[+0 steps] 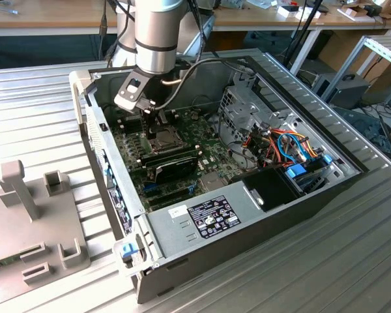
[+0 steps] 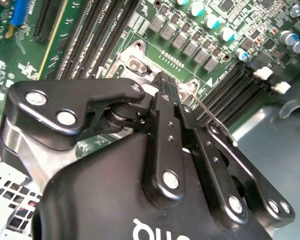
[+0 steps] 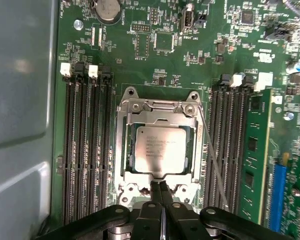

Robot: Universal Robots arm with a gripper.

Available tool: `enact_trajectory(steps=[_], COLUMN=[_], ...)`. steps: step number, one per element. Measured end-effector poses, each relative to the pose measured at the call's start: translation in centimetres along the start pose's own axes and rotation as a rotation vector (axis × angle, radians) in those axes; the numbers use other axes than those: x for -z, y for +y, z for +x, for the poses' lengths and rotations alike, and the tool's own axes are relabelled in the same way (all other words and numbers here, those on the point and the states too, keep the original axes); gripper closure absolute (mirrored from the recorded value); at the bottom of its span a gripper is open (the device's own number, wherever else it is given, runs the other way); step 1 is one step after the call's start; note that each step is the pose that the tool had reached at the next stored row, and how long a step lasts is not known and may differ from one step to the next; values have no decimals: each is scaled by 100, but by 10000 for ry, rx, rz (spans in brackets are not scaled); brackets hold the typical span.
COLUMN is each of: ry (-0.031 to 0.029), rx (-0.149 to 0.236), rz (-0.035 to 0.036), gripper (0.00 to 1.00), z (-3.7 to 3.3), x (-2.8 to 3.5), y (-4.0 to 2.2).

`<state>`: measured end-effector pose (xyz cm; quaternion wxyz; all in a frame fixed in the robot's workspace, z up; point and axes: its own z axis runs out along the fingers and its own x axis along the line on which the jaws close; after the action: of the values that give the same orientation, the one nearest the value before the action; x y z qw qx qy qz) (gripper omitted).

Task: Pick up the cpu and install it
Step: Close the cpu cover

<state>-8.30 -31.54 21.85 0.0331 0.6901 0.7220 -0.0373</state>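
Most of the job looks done. The cpu [image 3: 159, 148] lies flat in its socket on the board [image 3: 190, 60], silver top up, and it seems square to the opening. The frame [image 3: 157, 107] lies down around its edges. The pick and the placing are therefore behind us, as far as we can judge.

What is left is the locking. The thin wire lever [image 3: 210, 155] runs slantwise beside the socket, and in the second wrist view it stands up off the board, so we take it as not latched.

The gripper [image 3: 160, 187] sits low over the socket's edge. Its fingers [image 3: 155, 192] are pressed together, and we see nothing pinched between them. The tips are at the frame's rim, just beside the cpu. We cannot tell whether they touch it.

The open case [image 1: 260, 235] holds the board at the exterior view's left, where the gripper reaches in on the far side. At the right it holds a drive cage [image 1: 247, 107] and a tangle of coloured wires [image 1: 290, 147], and at the near side a labelled power supply [image 1: 208, 218]. Of the memory slots [image 1: 173, 156] flanking the socket, one holds a green stick [image 3: 254, 150].

A grey holder [image 1: 32, 215] stands outside the case on the table, at the exterior view's left, well apart from the gripper.
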Motion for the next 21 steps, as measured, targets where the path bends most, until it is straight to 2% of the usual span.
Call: enact_trajectory(steps=[1,5,14,21], ry=[-4,-18,-24,-22], rx=[0,0,-1,0], rz=[0,1,2,0], gripper=[89,89,89,89], z=[-4,-14,-16,-24], x=[42,141,154,154], y=[0,-1,2,184])
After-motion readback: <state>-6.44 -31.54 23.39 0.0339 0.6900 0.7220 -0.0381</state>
